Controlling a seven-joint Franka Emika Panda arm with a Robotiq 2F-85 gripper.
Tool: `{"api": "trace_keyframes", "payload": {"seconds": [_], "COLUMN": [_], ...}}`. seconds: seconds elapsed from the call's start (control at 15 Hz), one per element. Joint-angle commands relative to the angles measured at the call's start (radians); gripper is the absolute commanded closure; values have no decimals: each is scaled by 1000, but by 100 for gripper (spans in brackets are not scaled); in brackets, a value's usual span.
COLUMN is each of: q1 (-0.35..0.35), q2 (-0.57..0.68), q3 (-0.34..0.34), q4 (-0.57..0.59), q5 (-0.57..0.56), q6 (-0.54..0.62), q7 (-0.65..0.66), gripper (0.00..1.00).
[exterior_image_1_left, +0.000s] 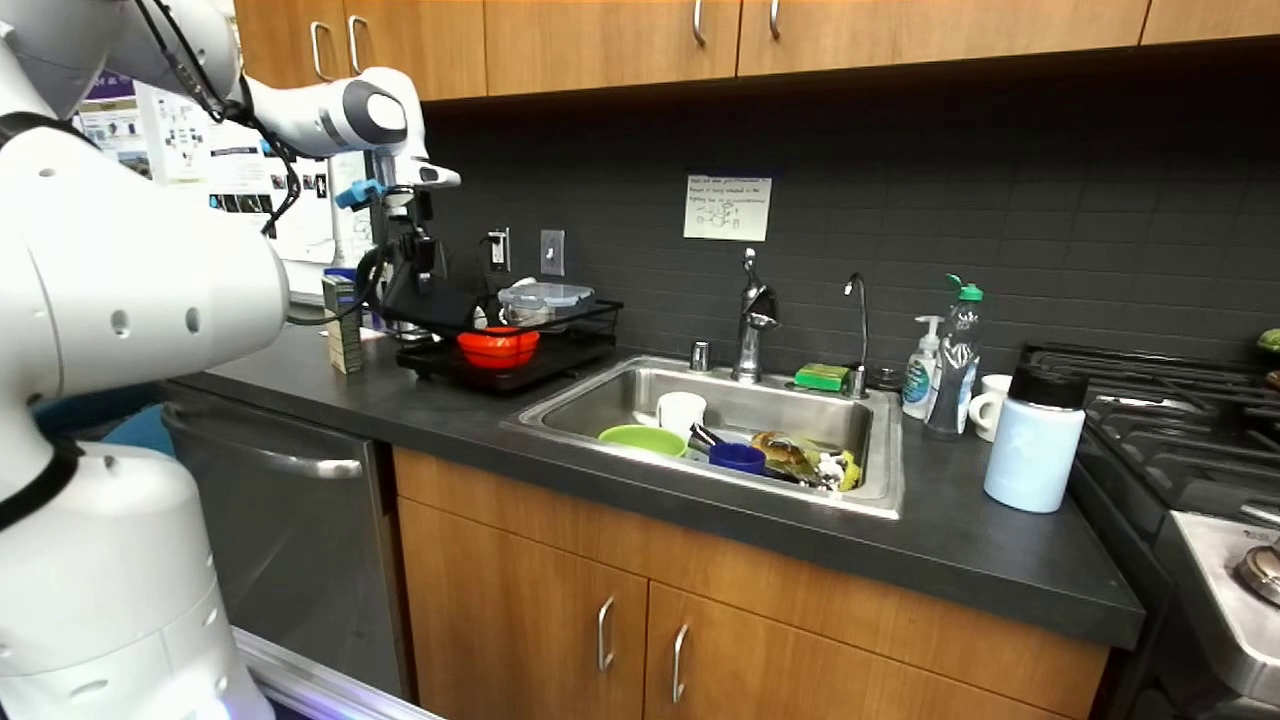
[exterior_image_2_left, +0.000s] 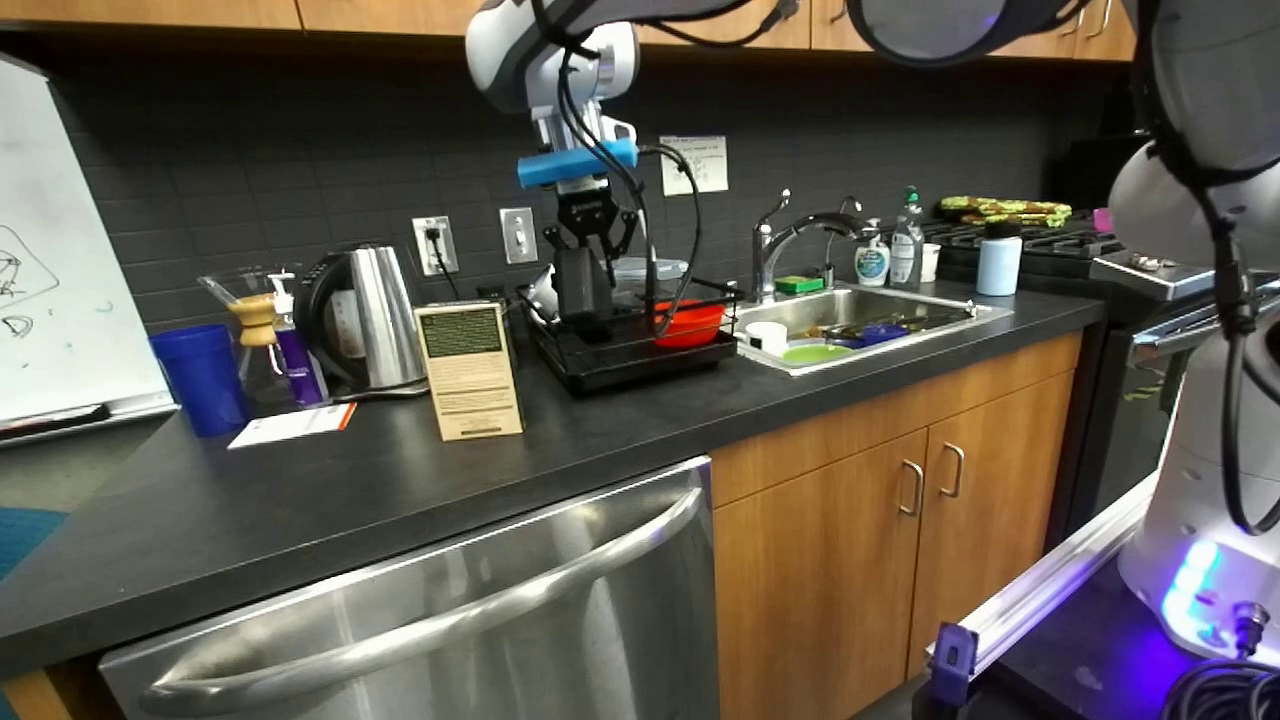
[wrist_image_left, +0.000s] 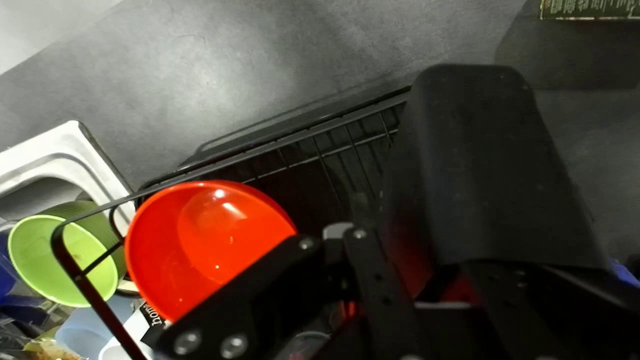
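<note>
My gripper (exterior_image_2_left: 595, 250) is over the end of the black dish rack (exterior_image_2_left: 640, 370). It is closing on the wall of a dark, box-like black container (wrist_image_left: 480, 165) with rounded corners. In the wrist view, a finger (wrist_image_left: 370, 265) lies along the container's left side, and the container hides the opposite fingertip. The container (exterior_image_1_left: 430, 300) looks tilted in an exterior view; whether it rests on the rack I cannot tell. Beside it, a shiny red bowl (wrist_image_left: 210, 235) sits in the rack, apart from the fingertips. Behind that bowl is a clear lidded container (exterior_image_1_left: 545, 297).
A steel sink (exterior_image_1_left: 890, 480) holds dishes, including a green bowl (wrist_image_left: 65, 265). A tan box (exterior_image_2_left: 470, 370), a kettle (exterior_image_2_left: 385, 315) and a blue cup (exterior_image_2_left: 205, 380) stand on the counter near the rack. Cupboards (exterior_image_1_left: 610, 40) hang above, and a faucet (exterior_image_1_left: 755, 310) rises behind the sink.
</note>
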Motion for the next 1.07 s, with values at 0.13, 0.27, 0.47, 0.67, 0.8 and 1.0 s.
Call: {"api": "trace_keyframes", "payload": {"seconds": [0.13, 0.27, 0.47, 0.67, 0.8, 1.0], "q1": [-15, -11, 10, 52, 82, 121], "q2": [-22, -21, -17, -6, -2, -4], "q3": [-10, -12, -23, -40, -48, -53], "q4": [20, 21, 16, -6, -27, -70], "q5": [35, 35, 38, 52, 60, 51], "q6": [-2, 3, 39, 147, 239, 377], "q7": [-28, -28, -43, -82, -112, -174], "gripper": [100, 99, 99, 99, 99, 99]}}
